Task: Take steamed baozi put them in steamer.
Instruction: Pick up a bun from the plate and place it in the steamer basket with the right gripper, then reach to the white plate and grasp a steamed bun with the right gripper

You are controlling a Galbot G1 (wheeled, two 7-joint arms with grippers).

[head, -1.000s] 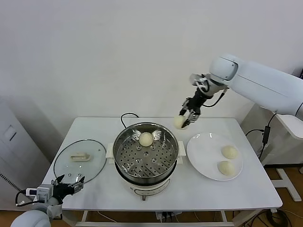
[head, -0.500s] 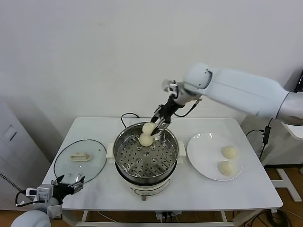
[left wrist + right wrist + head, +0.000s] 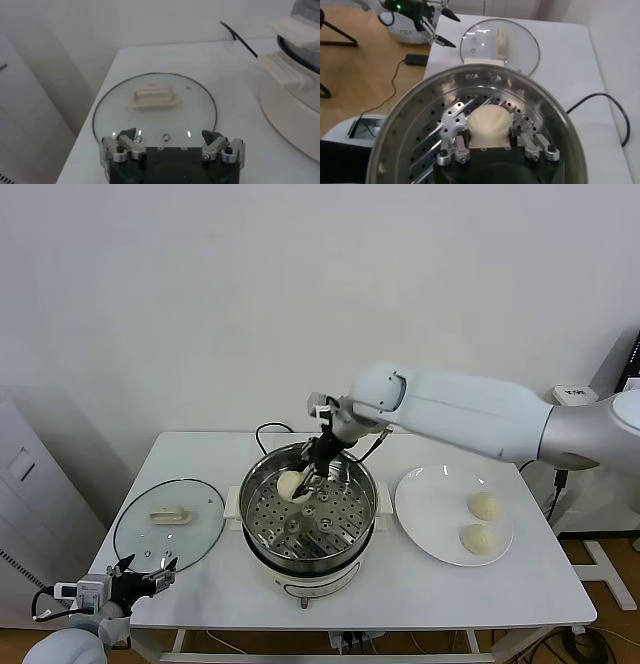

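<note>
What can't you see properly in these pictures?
- First baozi in the steamer: head view, hidden behind the right gripper and the baozi it holds.
- Steamer base: right wrist view, cut off by the edge.
- Left arm: only the left gripper shows, open near the glass lid.

The right gripper [image 3: 303, 480] carried a baozi [image 3: 290, 485] over the steamer [image 3: 350, 529].
</note>
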